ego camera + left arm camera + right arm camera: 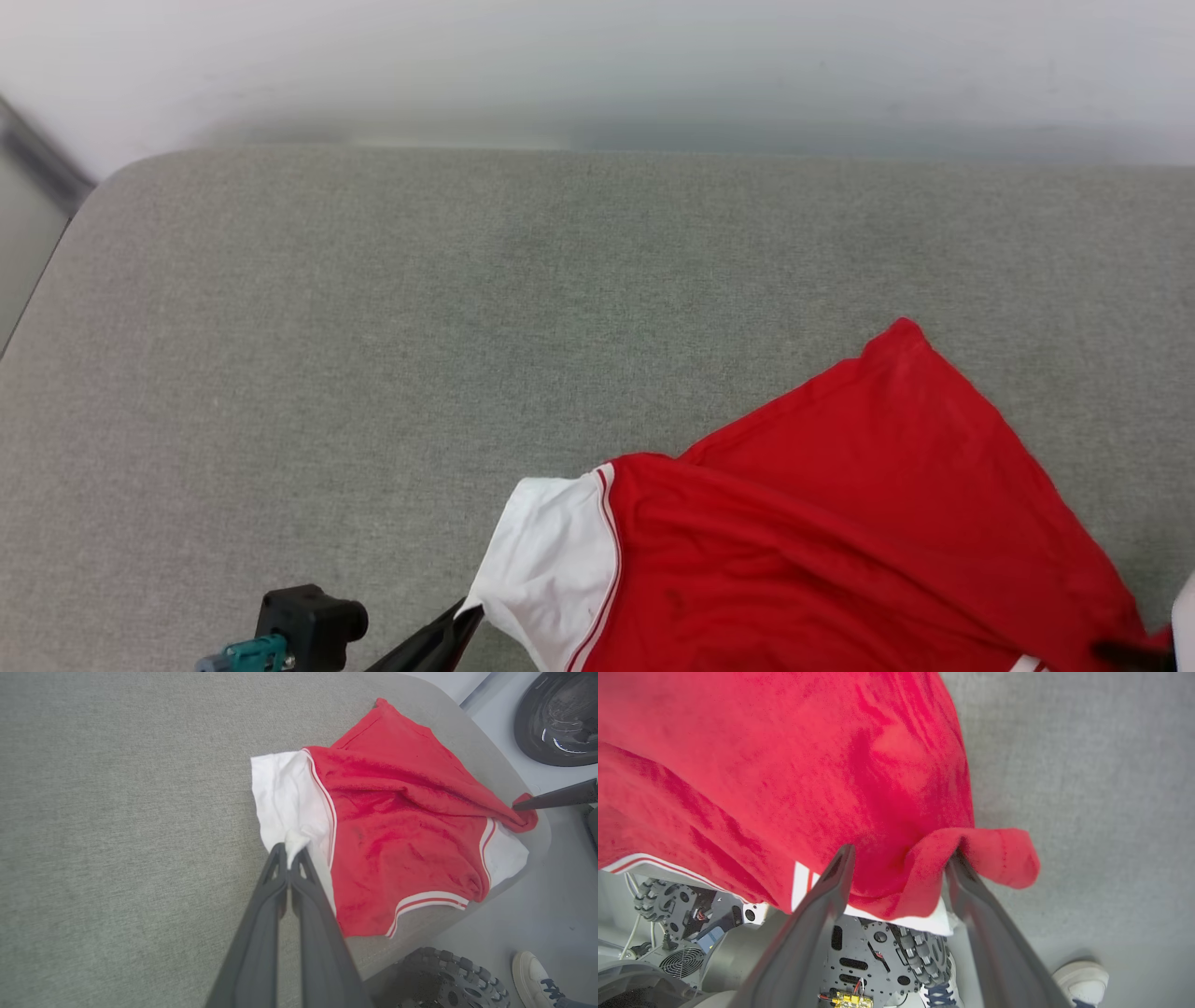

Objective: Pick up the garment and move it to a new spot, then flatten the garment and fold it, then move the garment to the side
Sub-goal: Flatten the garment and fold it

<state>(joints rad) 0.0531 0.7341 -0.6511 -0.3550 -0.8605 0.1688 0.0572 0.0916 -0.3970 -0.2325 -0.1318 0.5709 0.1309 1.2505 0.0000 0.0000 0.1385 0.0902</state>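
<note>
I am looking over a grey worktop (373, 327) covered in a woven, slightly fuzzy fabric with a rounded corner, its far stretch lying open up to the pale wall (597, 65). At the near left my left hand (290, 854) is reaching in, its two long dark fingers pressed together and pinching a small tuft of the white sleeve (551, 551). The sleeve is soft and creased, edged with thin red and white stripes. To its right the garment (840, 523) is lying rumpled on the near right part of the worktop, red and matte, folded over itself in loose ridges, one pointed corner aiming away from me. Its near edge is lying just inside the worktop's edge, above the robot's own studded wheel (448, 980). Further right my right hand (901, 856) is standing with its fingers spread apart, a rolled red fold draping between them and touching one tip. Beyond it, on the smooth grey floor (551, 905), someone's white shoe (537, 975) is standing close to the base.
</note>
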